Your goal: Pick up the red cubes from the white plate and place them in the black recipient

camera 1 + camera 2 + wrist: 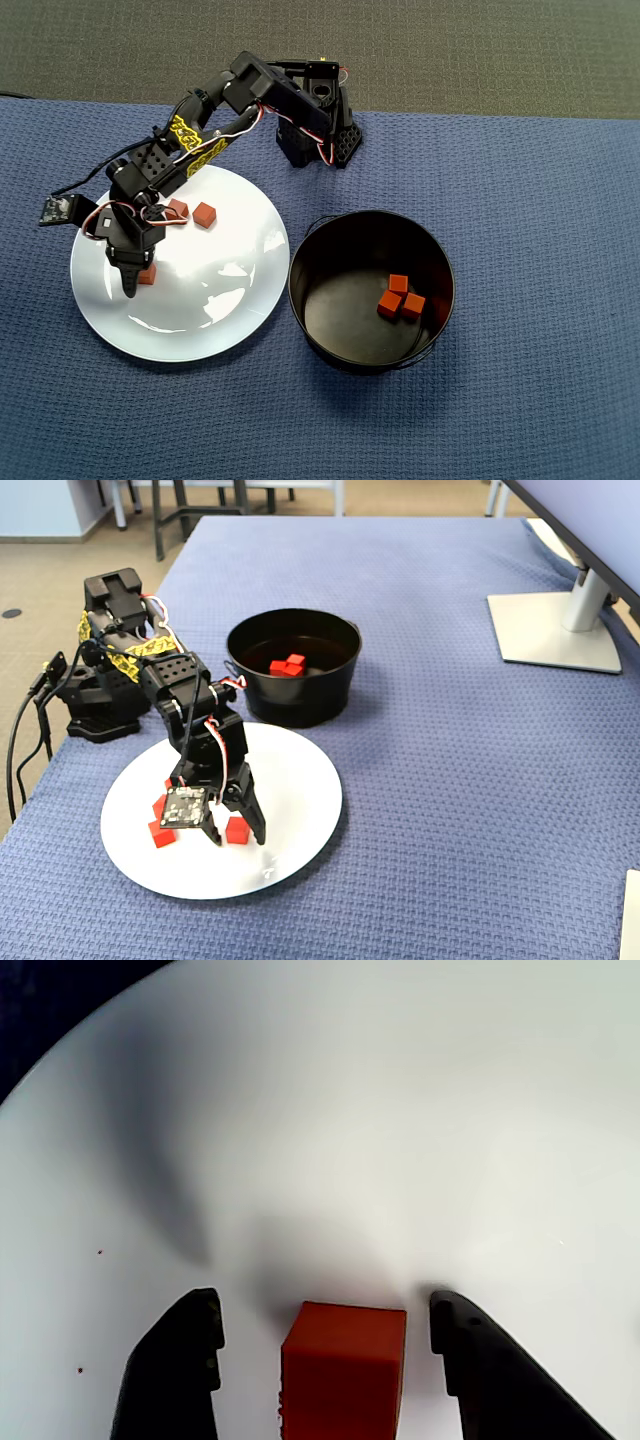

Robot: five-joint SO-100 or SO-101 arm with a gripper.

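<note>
My gripper [325,1305] hangs low over the white plate [350,1110], open, with one red cube [345,1365] standing between its fingers. A gap shows on each side of the cube, wider on the left. The overhead view has this cube [148,275] beside the gripper [139,284] at the left of the plate [220,290]. Two more cubes [178,208] [205,214] lie near the plate's far edge. The black recipient [293,285] stands just right of the plate and holds three cubes [400,298]. In the fixed view the gripper [237,836] straddles the cube [237,829].
The arm's base [315,135] stands behind the plate on the blue cloth [540,200]. A monitor foot [555,630] stands at the far right of the table in the fixed view. Another cube [162,833] lies left of the gripper, partly behind the wrist camera board [186,807].
</note>
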